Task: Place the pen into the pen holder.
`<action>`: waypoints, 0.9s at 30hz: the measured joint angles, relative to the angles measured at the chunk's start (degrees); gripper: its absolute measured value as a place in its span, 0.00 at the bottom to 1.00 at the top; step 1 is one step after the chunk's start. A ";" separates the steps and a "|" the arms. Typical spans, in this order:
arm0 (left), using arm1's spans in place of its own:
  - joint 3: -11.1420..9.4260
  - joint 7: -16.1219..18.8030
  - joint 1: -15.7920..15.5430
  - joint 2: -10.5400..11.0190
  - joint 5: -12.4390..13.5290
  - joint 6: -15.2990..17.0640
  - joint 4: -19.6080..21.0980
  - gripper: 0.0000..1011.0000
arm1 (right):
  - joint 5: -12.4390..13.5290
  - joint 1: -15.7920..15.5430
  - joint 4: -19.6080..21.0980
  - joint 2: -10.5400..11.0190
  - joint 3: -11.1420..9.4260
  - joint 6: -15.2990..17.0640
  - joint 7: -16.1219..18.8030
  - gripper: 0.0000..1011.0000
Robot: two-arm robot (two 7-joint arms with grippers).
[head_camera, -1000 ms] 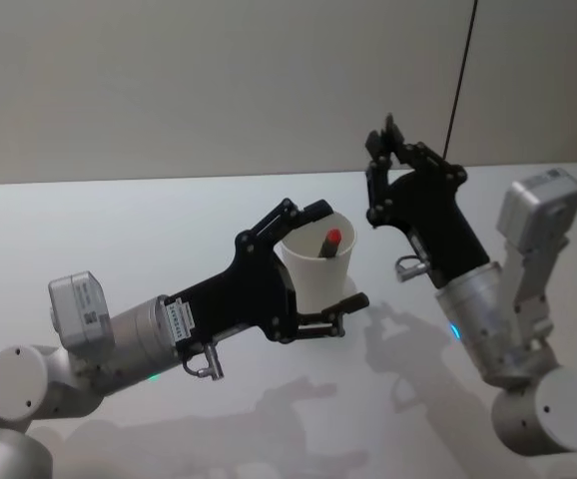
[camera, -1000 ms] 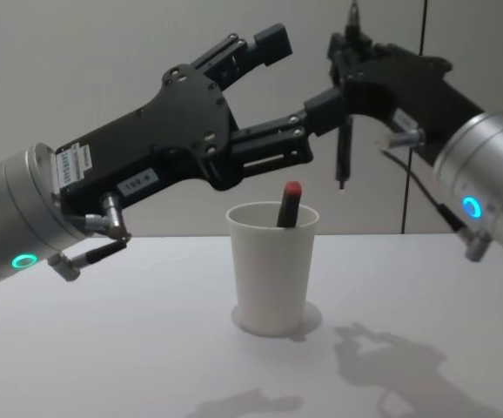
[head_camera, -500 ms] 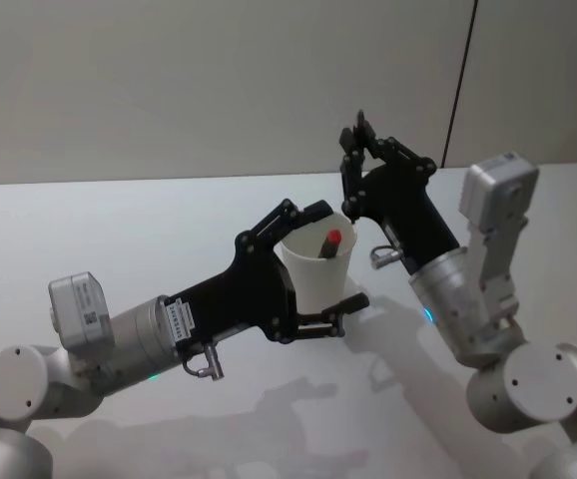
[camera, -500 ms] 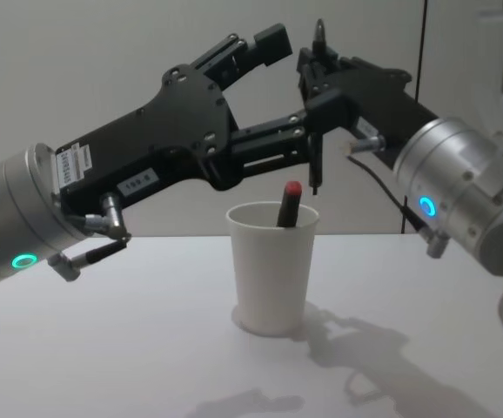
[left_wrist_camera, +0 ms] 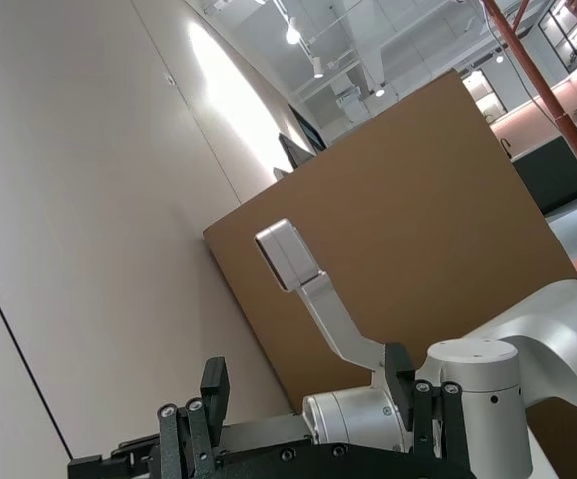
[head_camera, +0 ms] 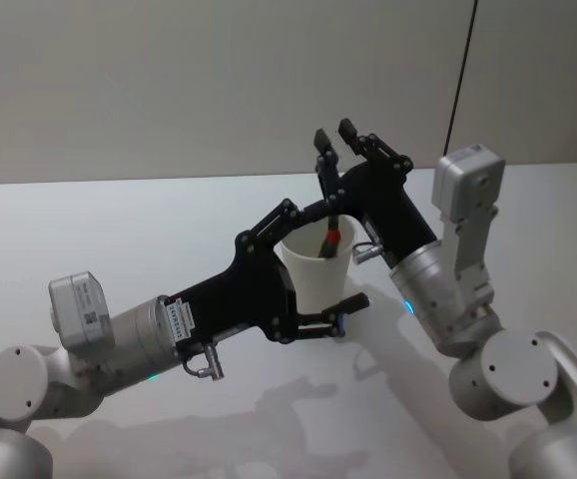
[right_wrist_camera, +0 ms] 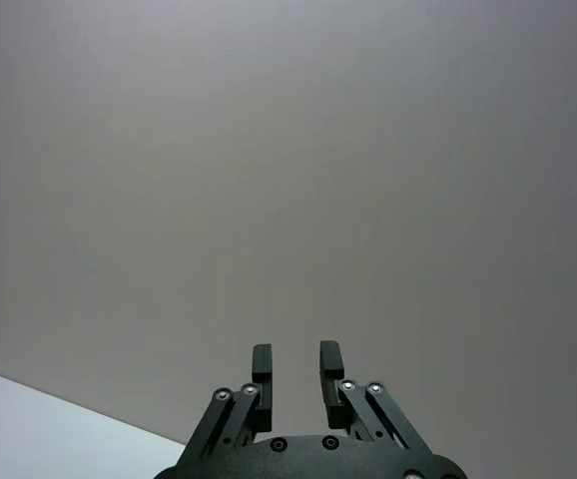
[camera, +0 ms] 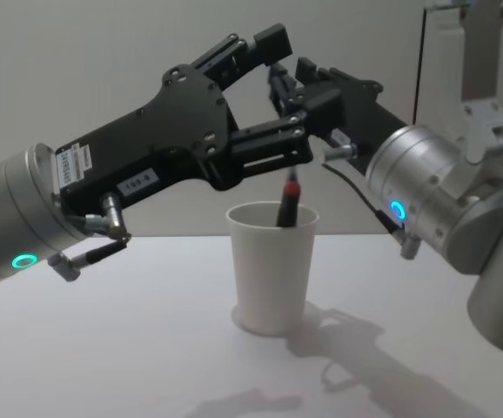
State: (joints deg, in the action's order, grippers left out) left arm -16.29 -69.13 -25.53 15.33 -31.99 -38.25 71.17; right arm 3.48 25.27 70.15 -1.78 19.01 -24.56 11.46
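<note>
Two pens now stand in the pen holder (camera: pixel 271 266) mid-table: the right gripper (head_camera: pixel 335 141), fingers apart and empty above its rim, has dropped the black pen (camera: pixel 288 198); left gripper (head_camera: pixel 340 255) open around the cup.

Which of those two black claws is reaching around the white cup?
The left gripper: its open jaws straddle the pen holder without touching it. The right gripper is open above the rim, over the red-capped pen.

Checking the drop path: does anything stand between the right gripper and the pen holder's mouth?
Partly. The open left gripper hangs over the pen holder, below the open right gripper, and a red-capped pen leans inside. The mouth otherwise looks open.
</note>
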 joint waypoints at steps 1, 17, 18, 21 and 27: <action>0.00 0.00 0.00 0.00 0.00 0.00 0.00 0.99 | -0.07 0.25 -0.35 -0.15 0.04 -0.06 0.11 0.28; 0.00 0.00 0.00 0.00 0.00 0.00 0.00 0.99 | -0.78 0.66 -0.70 -0.62 0.43 -0.42 0.54 0.79; 0.00 0.00 0.00 0.00 0.00 0.00 0.00 0.99 | -0.80 0.58 -0.55 -0.60 0.44 -0.41 0.54 0.81; 0.00 0.00 0.00 0.00 0.00 0.00 0.00 0.99 | -0.85 0.40 -0.20 -0.54 0.46 -0.36 0.52 0.87; 0.00 0.00 0.00 0.00 0.00 0.00 0.00 0.99 | -1.00 0.04 0.52 -0.42 0.50 -0.16 0.38 0.99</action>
State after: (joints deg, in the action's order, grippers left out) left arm -16.29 -69.13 -25.53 15.34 -31.99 -38.25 71.17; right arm 2.48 25.31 70.67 -2.21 19.50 -24.72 11.84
